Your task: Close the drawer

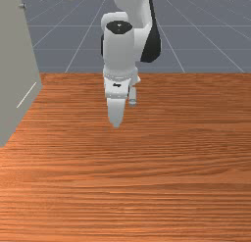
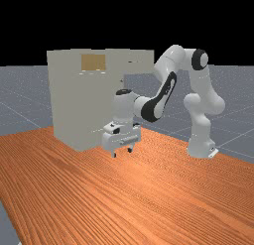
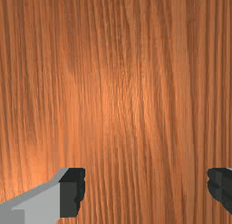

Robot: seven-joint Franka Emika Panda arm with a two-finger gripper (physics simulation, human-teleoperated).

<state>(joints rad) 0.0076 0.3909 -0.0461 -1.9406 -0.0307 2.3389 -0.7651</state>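
Room to pass low over orange-brown wooden table (image 2: pixel 149 194); tall grey-beige boxy cabinet (image 2: pixel 74 105) blocks far view's left, its jutting grey-beige rectangular drawer (image 2: pixel 141 67) obstructing higher up.

No lettering, number, label or brand can be read anywhere (the arm's small dark marks (image 1: pixel 116 84) are too tiny to make out).

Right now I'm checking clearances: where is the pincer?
In the far view, the open pincer hovers over the table, between the cabinet on that view's left and the arm's base on its right.
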